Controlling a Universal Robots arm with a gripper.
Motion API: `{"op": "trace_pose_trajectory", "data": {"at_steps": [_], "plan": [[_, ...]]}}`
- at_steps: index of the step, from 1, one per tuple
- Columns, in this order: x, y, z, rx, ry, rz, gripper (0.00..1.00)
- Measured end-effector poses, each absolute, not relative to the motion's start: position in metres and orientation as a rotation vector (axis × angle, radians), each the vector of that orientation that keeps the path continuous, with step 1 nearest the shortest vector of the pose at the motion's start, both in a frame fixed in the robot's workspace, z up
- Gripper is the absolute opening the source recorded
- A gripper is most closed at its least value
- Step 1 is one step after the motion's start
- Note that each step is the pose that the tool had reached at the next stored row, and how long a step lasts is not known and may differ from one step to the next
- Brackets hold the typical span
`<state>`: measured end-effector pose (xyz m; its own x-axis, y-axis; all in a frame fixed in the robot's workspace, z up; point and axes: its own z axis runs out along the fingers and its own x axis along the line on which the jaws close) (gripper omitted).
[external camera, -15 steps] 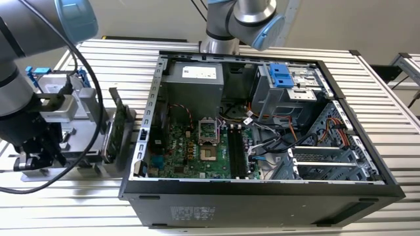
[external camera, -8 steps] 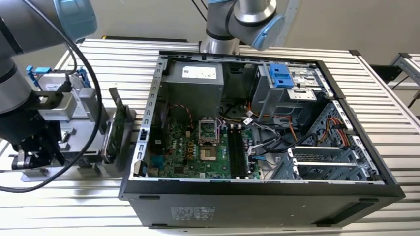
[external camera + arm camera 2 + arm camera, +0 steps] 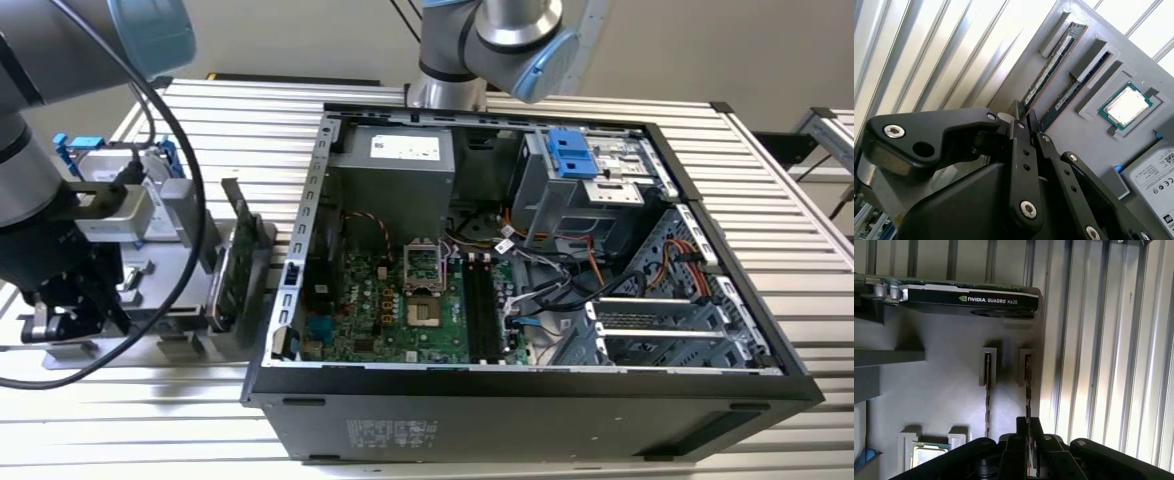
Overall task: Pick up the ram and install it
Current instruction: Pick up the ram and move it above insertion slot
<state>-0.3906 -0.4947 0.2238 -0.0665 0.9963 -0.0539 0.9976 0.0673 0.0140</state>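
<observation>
Two thin dark sticks stand on edge in slots of a grey holder tray point(image 3: 949, 390). The ram point(image 3: 1027, 375) is the one nearest the tray's edge, also seen in the second wrist view as the ram point(image 3: 1054, 62). My gripper point(image 3: 1029, 427) straddles its end, the fingers point(image 3: 1021, 432) close on either side, shut on it while it sits in its slot. From the other wrist camera, my gripper point(image 3: 1026, 117) meets the stick's lower end. In the exterior view my gripper point(image 3: 60, 320) is down over the tray at the left.
A second stick point(image 3: 1079, 82), a processor chip point(image 3: 1126, 107) and a silver hard drive point(image 3: 1154, 175) share the tray, beside an upright graphics card point(image 3: 969, 300). The open computer case point(image 3: 534, 385) lies right of the tray, with its motherboard memory slots point(image 3: 478, 300) exposed.
</observation>
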Motion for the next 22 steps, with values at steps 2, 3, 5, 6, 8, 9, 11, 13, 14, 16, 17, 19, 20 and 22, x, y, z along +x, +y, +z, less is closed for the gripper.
{"op": "trace_pose_trajectory", "data": {"at_steps": [2, 3, 5, 6, 8, 9, 11, 13, 14, 16, 17, 19, 20, 22], "plan": [[-0.391, -0.495, 0.225, 2.112, 2.259, -0.041, 0.0], [-0.391, -0.495, 0.225, 2.112, 2.259, -0.041, 0.0], [-0.391, -0.495, 0.225, 2.112, 2.259, -0.041, 0.0], [-0.391, -0.495, 0.225, 2.112, 2.259, -0.041, 0.0], [-0.391, -0.495, 0.226, 2.112, 2.259, -0.042, 0.0], [-0.391, -0.495, 0.227, 2.112, 2.259, -0.041, 0.0], [-0.391, -0.495, 0.228, 2.112, 2.259, -0.042, 0.0], [-0.391, -0.495, 0.229, 2.112, 2.259, -0.041, 0.0], [-0.391, -0.495, 0.229, 2.112, 2.259, -0.041, 0.0], [-0.391, -0.495, 0.231, 2.112, 2.259, -0.041, 0.0], [-0.391, -0.495, 0.232, 2.112, 2.259, -0.041, 0.0], [-0.391, -0.495, 0.233, 2.112, 2.259, -0.041, 0.0], [-0.391, -0.495, 0.234, 2.112, 2.259, -0.041, 0.0], [-0.391, -0.495, 0.235, 2.112, 2.259, -0.041, 0.0]]}}
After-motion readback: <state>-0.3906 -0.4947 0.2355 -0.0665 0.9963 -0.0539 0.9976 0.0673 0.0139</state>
